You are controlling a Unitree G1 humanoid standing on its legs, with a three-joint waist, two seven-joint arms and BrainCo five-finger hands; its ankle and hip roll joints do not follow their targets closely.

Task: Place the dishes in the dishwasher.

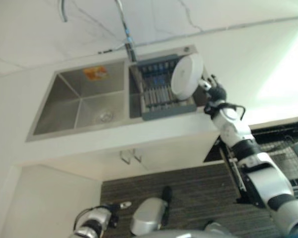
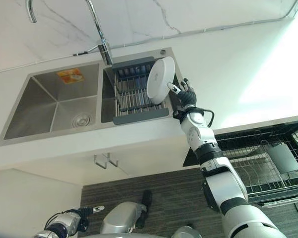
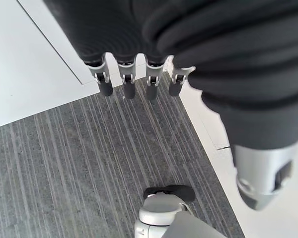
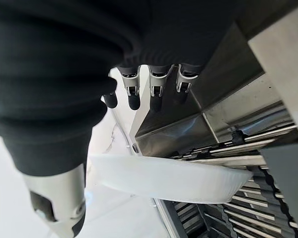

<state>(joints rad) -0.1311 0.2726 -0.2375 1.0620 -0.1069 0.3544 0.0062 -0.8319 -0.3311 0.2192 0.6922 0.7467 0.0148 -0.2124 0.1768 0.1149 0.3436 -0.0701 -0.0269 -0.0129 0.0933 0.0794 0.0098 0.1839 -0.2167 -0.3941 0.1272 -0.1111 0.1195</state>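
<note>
A white plate point(image 1: 186, 75) stands tilted on its edge at the right end of the dark dish rack point(image 2: 131, 94) in the sink's right basin. My right hand point(image 2: 185, 96) is raised beside the plate's right rim. In the right wrist view its fingers point(image 4: 156, 94) are straight, with the plate point(image 4: 164, 178) lying between them and the thumb, and no grip shows. My left hand point(image 1: 102, 217) hangs low over the striped floor, fingers point(image 3: 124, 84) straight and holding nothing. The dishwasher point(image 2: 260, 163) stands open at the lower right with its wire rack pulled out.
The left basin point(image 1: 84, 104) of the steel sink has a drain and an orange sticker. A curved faucet point(image 2: 97, 29) rises behind the sink. White counter surrounds the sink. Cabinet handles point(image 2: 104, 159) sit under the counter edge.
</note>
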